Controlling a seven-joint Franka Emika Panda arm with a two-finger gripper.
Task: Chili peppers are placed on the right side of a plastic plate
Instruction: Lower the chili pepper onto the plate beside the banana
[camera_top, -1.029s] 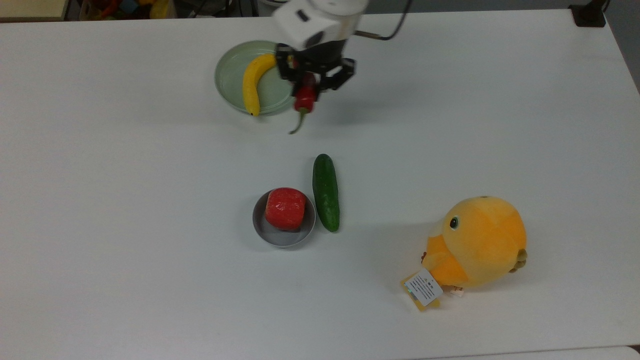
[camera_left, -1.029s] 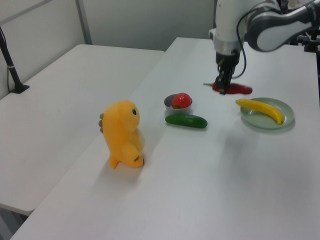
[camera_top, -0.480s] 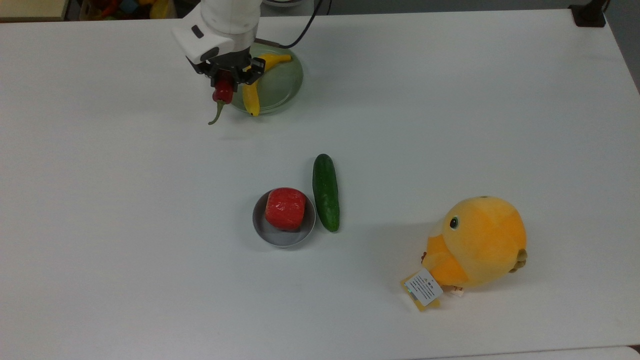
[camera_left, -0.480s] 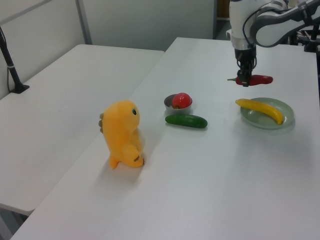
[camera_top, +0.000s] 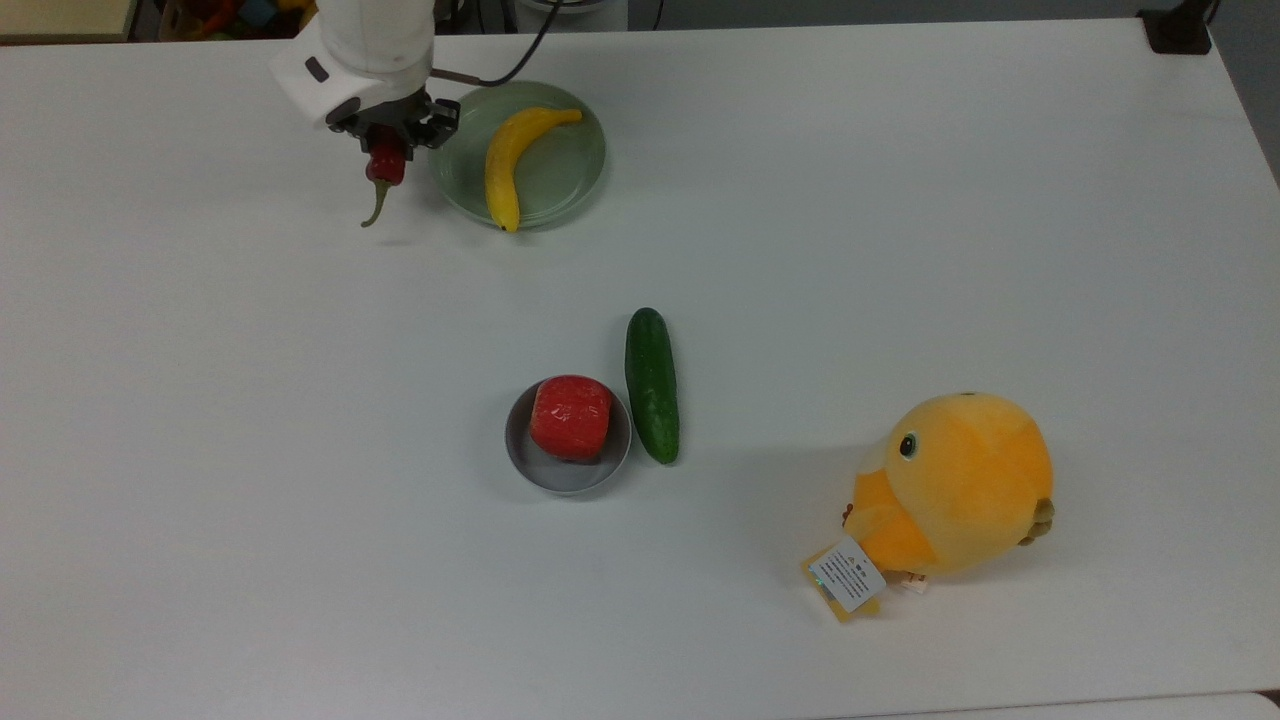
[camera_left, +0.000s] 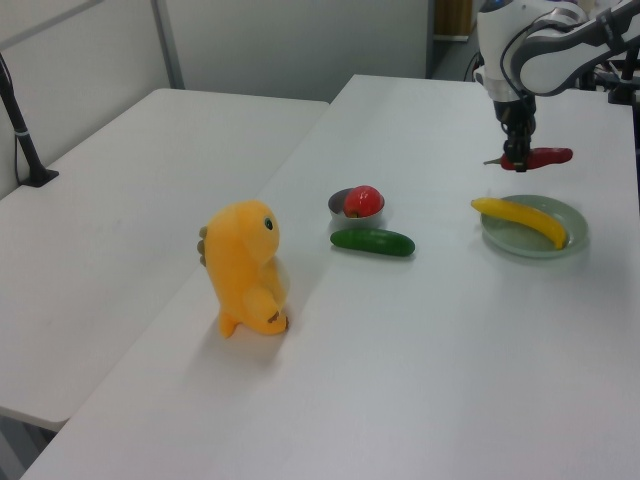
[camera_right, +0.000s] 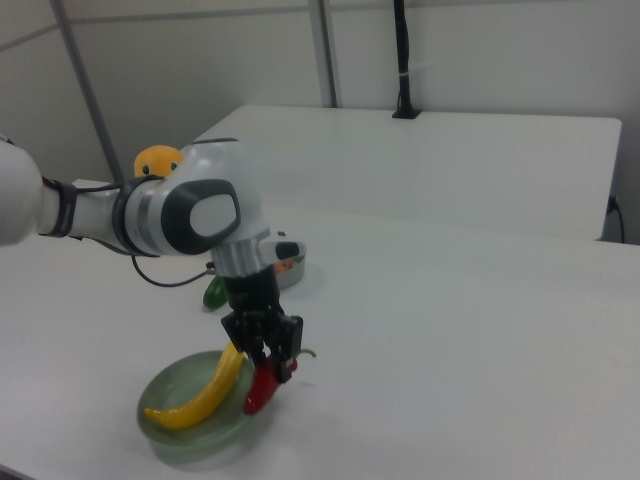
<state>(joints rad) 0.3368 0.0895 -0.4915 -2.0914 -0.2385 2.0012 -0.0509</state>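
Note:
My gripper (camera_top: 388, 152) is shut on the dark-red chili pepper (camera_top: 386, 170), whose green stem hangs toward the table. It holds the chili in the air just off the top view's left edge of the pale green plastic plate (camera_top: 565, 165). A yellow banana (camera_top: 505, 160) lies across the plate. In the left view the gripper (camera_left: 520, 152) holds the chili pepper (camera_left: 542, 157) beyond the plate (camera_left: 512, 237). In the right view the chili pepper (camera_right: 262, 390) hangs by the right rim of the plate (camera_right: 185, 440), under the gripper (camera_right: 268, 362).
A green cucumber (camera_top: 651, 385) lies mid-table beside a small grey bowl (camera_top: 565, 478) holding a round red fruit (camera_top: 570, 415). An orange plush toy (camera_top: 950, 490) sits toward the top view's lower right. The white table stretches wide to the top view's left of the plate.
The gripper has carried the chili across the plate, from the top view's right rim to beyond its left rim. Nothing else moved.

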